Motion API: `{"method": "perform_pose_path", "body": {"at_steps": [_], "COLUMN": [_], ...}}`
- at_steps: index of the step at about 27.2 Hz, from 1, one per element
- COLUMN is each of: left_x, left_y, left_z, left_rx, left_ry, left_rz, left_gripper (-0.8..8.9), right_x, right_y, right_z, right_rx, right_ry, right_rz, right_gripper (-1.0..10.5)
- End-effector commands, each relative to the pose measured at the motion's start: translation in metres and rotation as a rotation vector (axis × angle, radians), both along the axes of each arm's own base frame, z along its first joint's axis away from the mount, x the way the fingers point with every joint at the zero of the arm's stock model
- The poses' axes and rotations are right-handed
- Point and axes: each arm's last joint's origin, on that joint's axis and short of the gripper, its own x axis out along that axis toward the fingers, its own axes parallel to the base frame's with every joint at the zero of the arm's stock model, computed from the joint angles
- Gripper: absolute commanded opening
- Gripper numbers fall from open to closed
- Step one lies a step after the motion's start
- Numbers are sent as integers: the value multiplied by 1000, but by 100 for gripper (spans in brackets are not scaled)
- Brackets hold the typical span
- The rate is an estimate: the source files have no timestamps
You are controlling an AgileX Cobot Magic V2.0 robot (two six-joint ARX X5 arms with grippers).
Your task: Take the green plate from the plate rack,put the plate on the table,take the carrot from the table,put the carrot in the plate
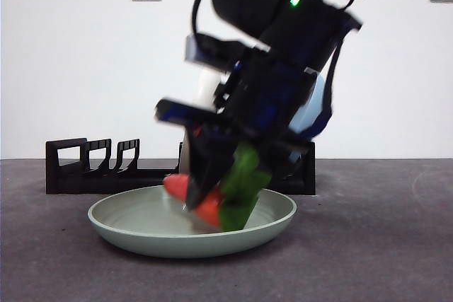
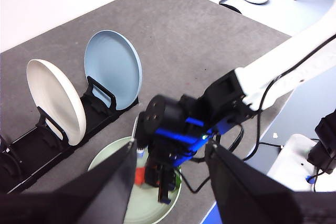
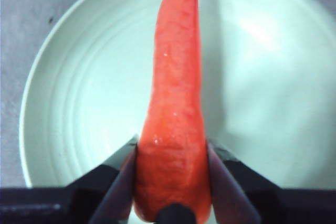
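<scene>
Front view. Green plate (image 1: 192, 228) flat on the bench (image 1: 382, 245), in front of the rack (image 1: 92, 167) — already out of its slot, set open side up to receive. Right tool (image 1: 212, 189) down from above over the plate's middle, clamped on the carrot (image 1: 202, 199). Carrot tilted, orange end low and close over the plate floor, contact not clear; green leaves (image 1: 242, 189) hanging beside the tool toward the right rim. Held low and inside the rim, presumably so a release drops it a short way and it stays in the plate. Blue plate (image 1: 311, 107) partly seen behind the arm, upright in the rack.

Left wrist view. Left tool (image 2: 168, 182) high above the scene, jaws apart, holding nothing — waiting clear of the work. Below: white plate (image 2: 55, 106) and blue plate (image 2: 113, 69) upright in rack (image 2: 31, 148) slots, kept edge-on by the dividers. Green plate (image 2: 113, 156) on the bench (image 2: 194, 40) just in front of the rack, right arm over it, a patch of carrot (image 2: 139, 176) showing red at the arm's tip.

Right wrist view. Jaws pressed on both flanks of the carrot's (image 3: 176, 108) thick end, narrow end pointing away across the plate (image 3: 73, 103). Plate fills the frame beneath — carrot centred over it. Judged stage: last step, carrot over the plate, release not yet made.
</scene>
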Motion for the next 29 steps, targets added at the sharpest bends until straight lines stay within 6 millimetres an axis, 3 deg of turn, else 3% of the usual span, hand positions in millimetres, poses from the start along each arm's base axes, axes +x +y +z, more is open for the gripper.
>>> {"method": "perform_pose_path", "body": {"at_steps": [1,3,10,14,19,23,29], "left_x": [0,0,-1,-1,-1,-2,-5], "left_y": [0,0,1,1,3,4,9], "left_z": [0,-1,-2,-2,-5,-7,-15], "left_rx": [2,13,29,32,57,88,179], "left_ry": [-9,-4,4,6,17,31,74], "left_rz": [-3,-3,-3,-3,-3,-3,-4], "left_gripper": [220,220,220,220,220,220,220], "right_x": [-2,-1,-1,-2,-10,-26,-69], "right_y": [4,4,3,2,-7,-25,-70], "right_z": [-15,-17,-9,6,37,69,114], "right_rx": [-29,-35,-13,20,63,71,59], "right_ry": [30,35,9,-21,-62,-60,12], "right_rz": [6,6,1,1,-2,4,37], "right_gripper": [-16,18,574,575,572,567,563]}}
